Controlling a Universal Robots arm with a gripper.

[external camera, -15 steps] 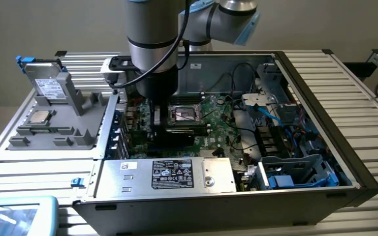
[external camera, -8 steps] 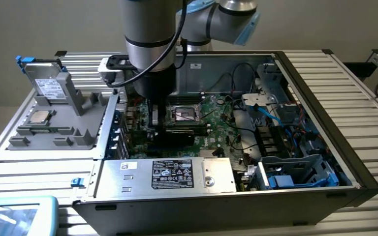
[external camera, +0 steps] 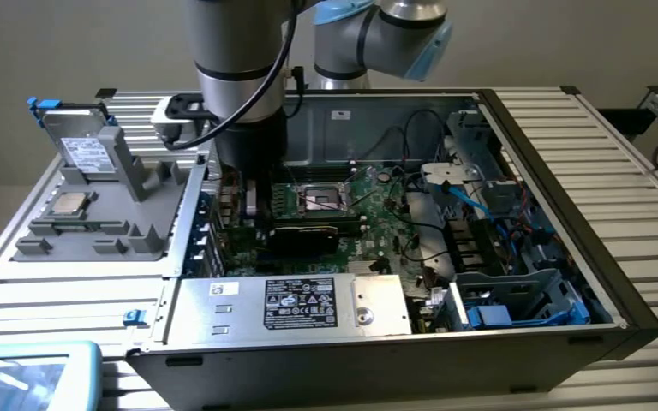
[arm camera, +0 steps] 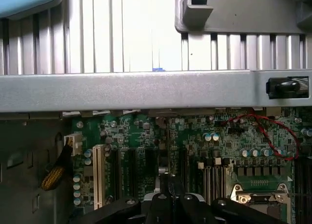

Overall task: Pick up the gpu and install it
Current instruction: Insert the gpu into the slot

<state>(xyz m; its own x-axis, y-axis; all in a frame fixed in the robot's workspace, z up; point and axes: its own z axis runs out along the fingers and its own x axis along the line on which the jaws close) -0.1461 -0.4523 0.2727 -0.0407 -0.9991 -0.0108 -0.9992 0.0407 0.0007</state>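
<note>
At the exterior view's left, a grey plastic holder (external camera: 112, 193) sits on the slatted counter (external camera: 32, 295). A small square silver chip (external camera: 71, 203) lies on that holder, and a silver drive with a blue clip (external camera: 78, 137) stands at its back end. In the near corner there is a light blue thing (external camera: 26, 377) that I cannot make out.

Next comes the open computer case (external camera: 558, 282), lying on its side. My arm (external camera: 237, 60) reaches straight down into the case near its left wall. My end effector (arm camera: 170, 197) is low over the big green motherboard (external camera: 375, 214). In the wrist view I see its dark fingers (arm camera: 161, 204) close together, with a thin edge (arm camera: 164, 156) running up from between them, but I cannot tell if they are fully shut or if they hold it.

The gpu (external camera: 302, 237) is inside the case, just under my arm. It looks like a flat black block lying across the motherboard, just in front of the silver chip socket (external camera: 325, 199). I cannot tell if it is pushed all the way into its slot.

In front of it is the silver power box with a black label (external camera: 301, 304). To the exterior view's right there are black and blue wires (external camera: 466, 193) and blue drive bays (external camera: 512, 300).
</note>
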